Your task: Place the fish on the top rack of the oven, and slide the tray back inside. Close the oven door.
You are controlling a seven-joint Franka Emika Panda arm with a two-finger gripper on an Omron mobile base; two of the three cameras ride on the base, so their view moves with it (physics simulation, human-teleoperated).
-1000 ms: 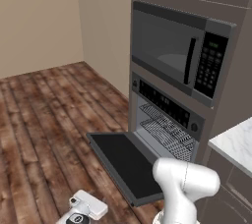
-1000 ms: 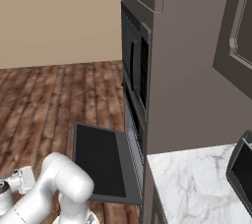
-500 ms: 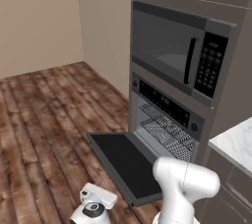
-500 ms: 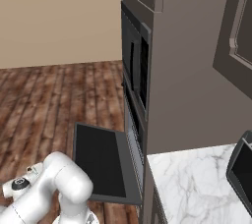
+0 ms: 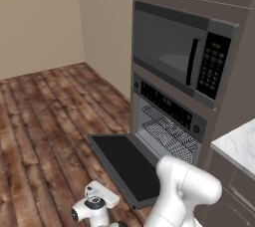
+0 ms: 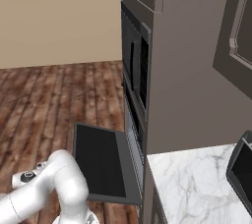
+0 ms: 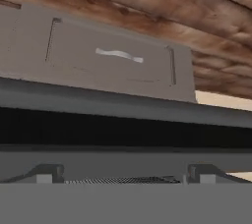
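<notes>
The top rack point(image 5: 167, 130) sits bare inside the oven point(image 5: 167, 121).

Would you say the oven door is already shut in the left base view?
No, the oven door lies folded down flat in front of the oven, leaving the wire racks inside exposed.

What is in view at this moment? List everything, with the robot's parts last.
oven: one, dark grey, built into the wall column under the microwave.
oven door: one, dark frame with black glass, folded down flat over the floor.
wire racks: silver-grey, inside the open oven cavity.
microwave: one, dark grey with side keypad, above the oven.
marble counter: one, white, right of the oven column.
upper cabinets: dark grey, above the counter.
wood floor: brown planks.
wall: beige.
arm: one, white, low in front of the oven door.
pincer: one, open, low near the floor by the door's front edge.
</notes>
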